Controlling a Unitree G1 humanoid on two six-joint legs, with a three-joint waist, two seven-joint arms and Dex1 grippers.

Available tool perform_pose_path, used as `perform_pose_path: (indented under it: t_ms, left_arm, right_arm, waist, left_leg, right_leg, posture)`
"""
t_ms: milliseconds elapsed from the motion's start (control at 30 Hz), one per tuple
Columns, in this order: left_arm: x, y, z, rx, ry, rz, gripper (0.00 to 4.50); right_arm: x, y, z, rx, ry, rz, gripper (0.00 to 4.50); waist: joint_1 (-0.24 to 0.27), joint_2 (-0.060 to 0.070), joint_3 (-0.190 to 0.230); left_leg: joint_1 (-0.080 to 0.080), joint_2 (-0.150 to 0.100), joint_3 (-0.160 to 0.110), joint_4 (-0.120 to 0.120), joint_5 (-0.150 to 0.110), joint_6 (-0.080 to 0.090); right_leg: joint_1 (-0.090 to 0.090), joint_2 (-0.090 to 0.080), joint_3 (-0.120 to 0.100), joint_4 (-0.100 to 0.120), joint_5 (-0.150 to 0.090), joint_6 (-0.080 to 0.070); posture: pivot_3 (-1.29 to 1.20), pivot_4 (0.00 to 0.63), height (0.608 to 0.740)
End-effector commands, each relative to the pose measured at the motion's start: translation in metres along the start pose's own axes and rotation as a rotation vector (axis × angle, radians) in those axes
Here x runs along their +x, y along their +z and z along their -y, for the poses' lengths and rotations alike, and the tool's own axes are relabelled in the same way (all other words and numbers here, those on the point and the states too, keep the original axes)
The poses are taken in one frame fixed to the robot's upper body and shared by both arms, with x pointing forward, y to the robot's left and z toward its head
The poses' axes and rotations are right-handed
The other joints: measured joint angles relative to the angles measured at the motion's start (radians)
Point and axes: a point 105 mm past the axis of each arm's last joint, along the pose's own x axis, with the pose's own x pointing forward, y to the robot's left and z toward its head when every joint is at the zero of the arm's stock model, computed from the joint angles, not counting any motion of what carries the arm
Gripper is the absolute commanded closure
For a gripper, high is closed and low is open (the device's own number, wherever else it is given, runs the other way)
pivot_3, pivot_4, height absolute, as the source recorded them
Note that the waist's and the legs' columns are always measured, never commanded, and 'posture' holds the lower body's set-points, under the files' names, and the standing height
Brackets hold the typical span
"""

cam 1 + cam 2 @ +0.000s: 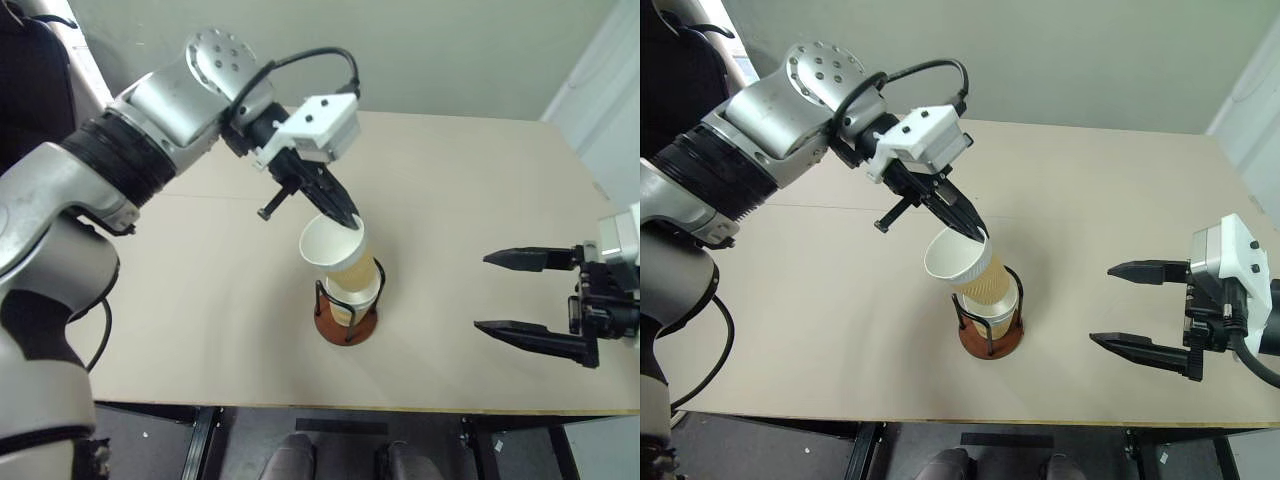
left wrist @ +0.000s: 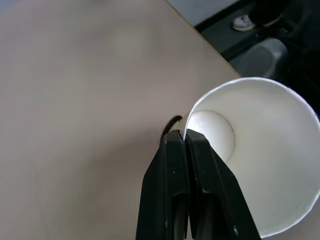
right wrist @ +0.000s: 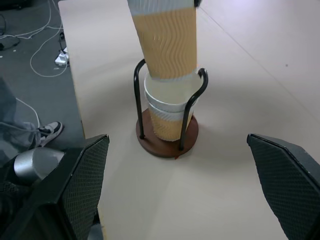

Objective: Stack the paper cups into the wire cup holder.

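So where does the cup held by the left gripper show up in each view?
Left eye view: held cup at centre, tilted, above the holder.
Right eye view: centre.
Left wrist view: its white inside, beside the fingers.
Right wrist view: top centre, ribbed wall.
Shared landmark: the holder's black wire loops.

— Where does the wire cup holder (image 1: 347, 322) stand?
— Near the front middle of the tabletop (image 1: 200, 290), with two cups (image 3: 167, 107) nested inside it.
— And the third cup (image 1: 335, 250)?
— Tilted, its bottom in the stack, its rim pinched by the left tool (image 1: 345, 215). The right tool (image 1: 495, 292) hangs well to the right.
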Motion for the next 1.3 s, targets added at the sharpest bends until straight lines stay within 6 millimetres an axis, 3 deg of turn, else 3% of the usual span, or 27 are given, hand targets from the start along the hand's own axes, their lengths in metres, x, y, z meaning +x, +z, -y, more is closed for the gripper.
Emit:
perform_pose_path:
  t_ms: [33, 433, 533, 833, 900, 967, 1033, 1167, 1300]
  left_arm:
    - [0.0, 0.005, 0.0, 0.047, -0.029, -0.012, 4.47]
    - [0.011, -0.013, -0.003, 0.071, -0.06, -0.103, 4.47]
    - [0.015, -0.015, -0.002, 0.076, -0.075, -0.114, 3.84]
    - [0.014, -0.011, -0.006, 0.065, -0.044, -0.074, 0.73]
    - [0.007, -0.014, -0.011, 0.025, 0.015, -0.046, 0.07]
    - [-0.006, -0.024, -0.015, -0.031, 0.101, -0.017, 0.07]
    - [-0.03, -0.045, -0.012, -0.141, 0.228, 0.01, 0.07]
    - [-0.074, -0.089, 0.027, -0.408, 0.406, 0.054, 0.07]
    - [-0.106, -0.117, 0.077, -0.629, 0.53, 0.07, 0.07]
  right_arm:
    - [-0.004, 0.007, -0.002, -0.036, -0.016, 0.011, 0.0]
    - [-0.004, 0.008, -0.006, -0.029, -0.024, 0.009, 0.0]
    - [-0.003, 0.008, -0.006, -0.028, -0.022, 0.011, 0.0]
    - [-0.002, 0.007, -0.004, -0.022, -0.013, 0.011, 0.0]
    - [-0.002, 0.006, -0.003, -0.02, -0.012, 0.008, 0.0]
    - [-0.004, 0.005, 0.001, -0.01, -0.021, 0.005, 0.0]
    - [-0.012, -0.001, 0.008, 0.026, -0.056, -0.001, 0.0]
    - [-0.036, -0.019, 0.023, 0.109, -0.117, -0.018, 0.0]
    - [-0.068, -0.043, 0.034, 0.186, -0.166, -0.069, 0.0]
  waist:
    - [0.001, 0.0, 0.0]
    - [0.002, 0.0, 0.0]
    - [0.002, 0.0, 0.0]
    - [0.003, 0.0, 0.0]
    - [0.004, 0.0, 0.0]
    - [0.004, 0.0, 0.0]
    - [0.001, 0.001, 0.0]
    - [-0.019, 0.003, -0.001]
    - [-0.019, 0.003, -0.001]
  left_leg:
    - [0.0, 0.0, 0.0, 0.0, 0.0, 0.0]
    - [0.0, 0.0, -0.001, 0.001, 0.0, 0.0]
    - [0.0, 0.0, -0.001, 0.002, 0.0, 0.0]
    - [-0.001, 0.0, -0.001, 0.002, 0.0, 0.0]
    - [-0.001, 0.0, -0.001, 0.002, 0.0, 0.0]
    - [0.0, 0.0, 0.0, 0.003, 0.0, 0.0]
    - [0.0, 0.0, 0.0, 0.003, 0.0, 0.0]
    - [0.001, 0.001, 0.003, 0.001, 0.0, 0.0]
    - [0.0, 0.002, 0.001, -0.002, 0.0, -0.001]
  right_leg:
    - [0.0, 0.0, 0.0, 0.0, 0.0, 0.0]
    - [0.001, 0.0, -0.001, 0.001, 0.0, 0.0]
    - [0.001, 0.0, 0.0, 0.001, 0.0, 0.0]
    - [0.001, 0.0, 0.0, 0.001, 0.0, 0.0]
    - [0.001, 0.0, -0.001, 0.001, 0.0, 0.0]
    - [0.001, 0.0, -0.001, 0.002, 0.0, 0.0]
    - [0.001, 0.0, 0.0, 0.002, 0.0, 0.0]
    - [-0.001, 0.003, 0.001, 0.003, 0.0, 0.0]
    - [-0.004, 0.003, 0.001, 0.0, 0.0, 0.0]
  posture:
    - [0.0, 0.15, 0.74]
    - [0.0, 0.15, 0.74]
    - [0.0, 0.15, 0.74]
    - [0.0, 0.15, 0.74]
    - [0.0, 0.15, 0.74]
    - [0.0, 0.15, 0.74]
    - [0.0, 0.15, 0.74]
    - [0.0, 0.15, 0.74]
    - [0.0, 0.15, 0.74]
